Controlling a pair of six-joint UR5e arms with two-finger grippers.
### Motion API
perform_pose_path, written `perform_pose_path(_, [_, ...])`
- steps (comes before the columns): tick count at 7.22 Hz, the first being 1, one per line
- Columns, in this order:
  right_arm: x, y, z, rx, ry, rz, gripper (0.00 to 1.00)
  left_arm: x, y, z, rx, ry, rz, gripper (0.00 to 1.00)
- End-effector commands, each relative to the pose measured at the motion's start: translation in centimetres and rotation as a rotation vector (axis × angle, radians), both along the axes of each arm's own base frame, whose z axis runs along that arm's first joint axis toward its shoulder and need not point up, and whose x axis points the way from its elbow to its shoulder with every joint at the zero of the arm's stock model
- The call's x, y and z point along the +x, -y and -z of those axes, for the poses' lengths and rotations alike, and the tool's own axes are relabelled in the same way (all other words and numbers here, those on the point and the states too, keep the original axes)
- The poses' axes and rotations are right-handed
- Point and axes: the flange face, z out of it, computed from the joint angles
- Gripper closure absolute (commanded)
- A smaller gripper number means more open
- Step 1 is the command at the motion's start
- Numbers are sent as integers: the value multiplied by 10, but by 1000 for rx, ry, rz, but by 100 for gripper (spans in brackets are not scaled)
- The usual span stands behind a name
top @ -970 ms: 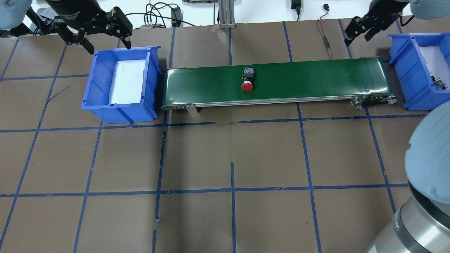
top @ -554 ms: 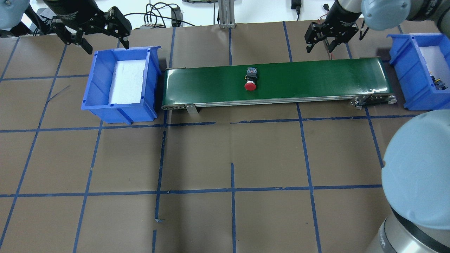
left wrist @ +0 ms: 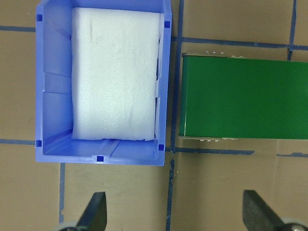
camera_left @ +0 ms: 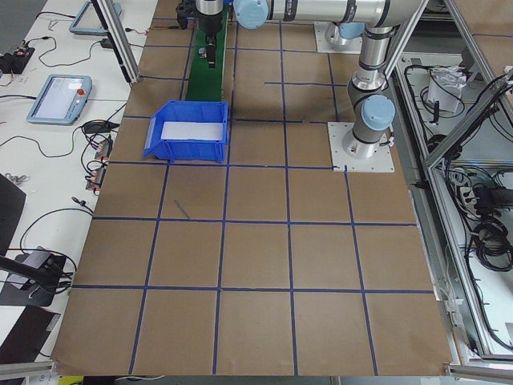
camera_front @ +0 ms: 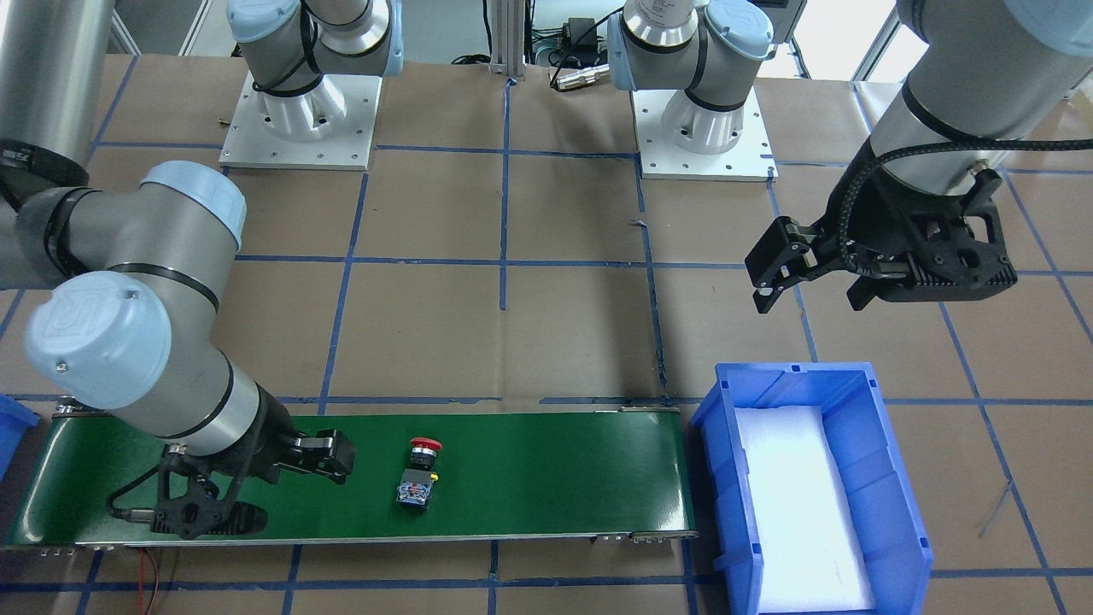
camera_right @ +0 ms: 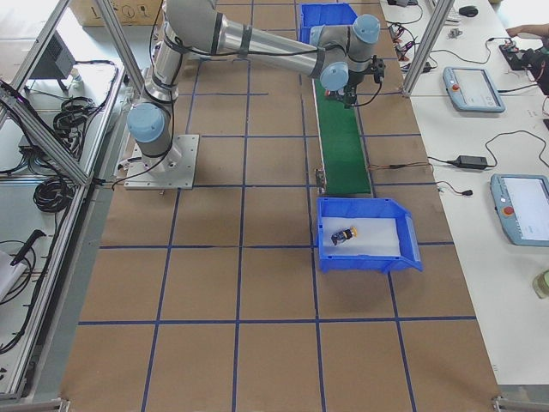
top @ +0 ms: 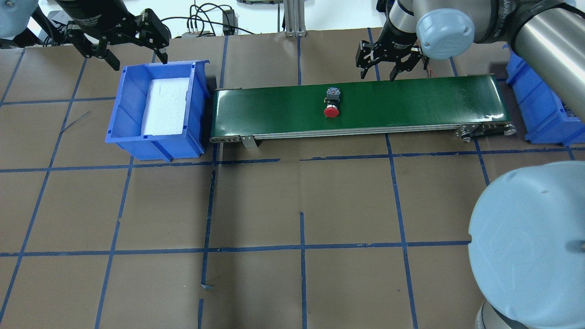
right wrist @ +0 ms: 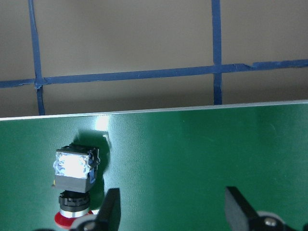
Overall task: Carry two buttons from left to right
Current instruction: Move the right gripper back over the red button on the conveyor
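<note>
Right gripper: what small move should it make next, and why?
Probably slide the right gripper leftward over the red button before descending: it is open, and in its wrist view the button lies on the belt outside the gap, beside one finger.

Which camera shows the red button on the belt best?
The front-facing view: the red button lies whole on the belt. Overhead shows it whole but smaller. The right wrist view is closest yet crops its cap. The left wrist view misses it; side views are too distant.

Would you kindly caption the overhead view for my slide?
Open right gripper hovers near the red button lying on the green conveyor.
</note>
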Motion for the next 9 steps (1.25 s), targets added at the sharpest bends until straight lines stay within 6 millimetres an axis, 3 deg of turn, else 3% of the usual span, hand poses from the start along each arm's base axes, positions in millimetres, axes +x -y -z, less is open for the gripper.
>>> perform_pose_path(1, [30, -3, 12, -4, -85, 8, 21, 0, 0, -1, -2, -1, 0, 0])
perform_pose_path(3, [58, -4, 22, -19, -89, 32, 21, -1, 0, 0, 0, -4, 0, 0])
perform_pose_path(9, [60, 14, 41, 1, -81, 150, 21, -3, 0, 0, 0, -9, -1, 0])
